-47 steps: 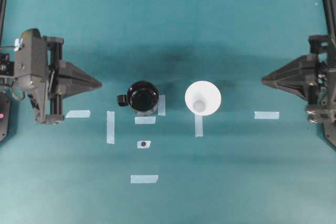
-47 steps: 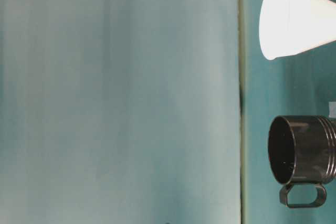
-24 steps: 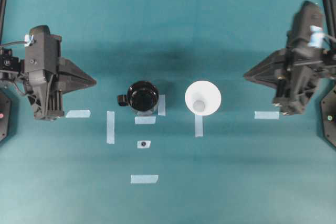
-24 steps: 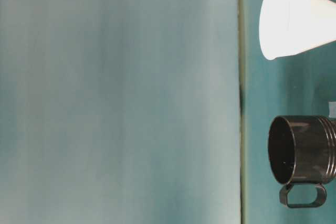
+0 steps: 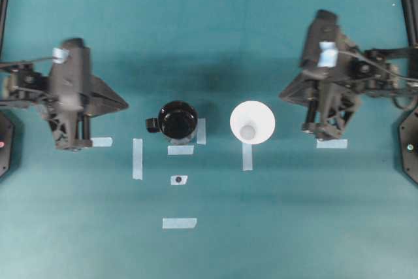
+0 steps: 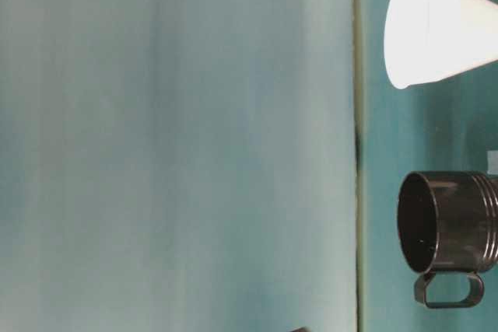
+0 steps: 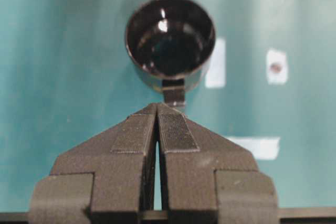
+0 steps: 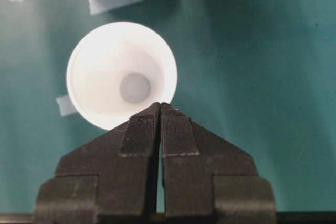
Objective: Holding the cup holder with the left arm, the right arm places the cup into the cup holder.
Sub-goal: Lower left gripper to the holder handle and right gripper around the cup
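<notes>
The glossy black cup holder [image 5: 177, 121] stands upright on the teal table, its small handle pointing left; it also shows in the left wrist view as cup holder [image 7: 170, 40] and at table level [image 6: 450, 223]. The white cone-shaped cup [image 5: 252, 122] stands to its right, rim up, seen too from the right wrist [image 8: 122, 87] and at table level [image 6: 436, 30]. My left gripper [image 5: 124, 103] is shut and empty, well left of the handle, tips [image 7: 158, 106] aimed at it. My right gripper [image 5: 282, 95] is shut and empty, just right of the cup [image 8: 159, 105].
Several pale tape strips mark the table, among them tape [image 5: 136, 158] left of the holder, tape [image 5: 179, 223] near the front and tape [image 5: 332, 143] under the right arm. A small tape square with a dark dot [image 5: 178, 180] lies below the holder.
The right arm has swung inward toward the middle of the table, the left gripper hardly any nearer to it. Both grippers stayed shut. Cup and cup holder have not moved.
</notes>
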Tool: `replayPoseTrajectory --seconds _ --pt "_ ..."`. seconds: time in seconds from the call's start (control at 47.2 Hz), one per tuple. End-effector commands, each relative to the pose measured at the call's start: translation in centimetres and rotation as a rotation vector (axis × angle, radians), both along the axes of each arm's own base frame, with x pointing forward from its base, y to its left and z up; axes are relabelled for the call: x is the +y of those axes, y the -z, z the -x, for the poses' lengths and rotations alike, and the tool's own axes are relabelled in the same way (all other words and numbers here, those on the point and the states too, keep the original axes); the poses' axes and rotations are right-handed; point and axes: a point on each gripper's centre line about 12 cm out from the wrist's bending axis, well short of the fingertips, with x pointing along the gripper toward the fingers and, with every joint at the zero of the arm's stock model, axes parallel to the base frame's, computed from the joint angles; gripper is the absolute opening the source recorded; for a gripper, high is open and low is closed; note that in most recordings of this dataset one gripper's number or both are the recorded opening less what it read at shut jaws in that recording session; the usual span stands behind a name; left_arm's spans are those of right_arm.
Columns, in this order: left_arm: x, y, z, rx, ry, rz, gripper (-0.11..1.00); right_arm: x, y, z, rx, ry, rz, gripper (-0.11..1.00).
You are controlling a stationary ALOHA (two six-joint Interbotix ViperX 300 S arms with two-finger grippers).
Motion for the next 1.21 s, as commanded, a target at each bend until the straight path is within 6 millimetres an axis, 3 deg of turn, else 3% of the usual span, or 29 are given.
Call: replayPoseTrajectory --seconds 0.0,0.382,0.763,1.06,1.187 --pt "0.3 -0.8 -1.2 0.006 0.014 -0.021 0.03 -0.4 1.1 -1.8 0.079 -0.021 0.008 0.04" --pt "0.4 1.1 -2.6 0.125 0.033 -0.023 0.03 -0.9 1.0 -4.6 0.163 -0.058 0.021 0.04" --pt "0.5 0.7 -3.3 0.096 0.043 -0.037 0.03 -1.0 0.7 -5.2 0.202 -0.064 0.018 0.06" --pt "0.4 1.1 -3.5 0.105 0.042 -0.031 0.04 -1.0 0.7 -5.4 0.185 -0.074 0.029 0.20" --pt "0.4 1.2 -3.6 0.105 0.032 -0.019 0.16 -1.2 0.8 -5.4 0.188 -0.069 0.028 0.35"
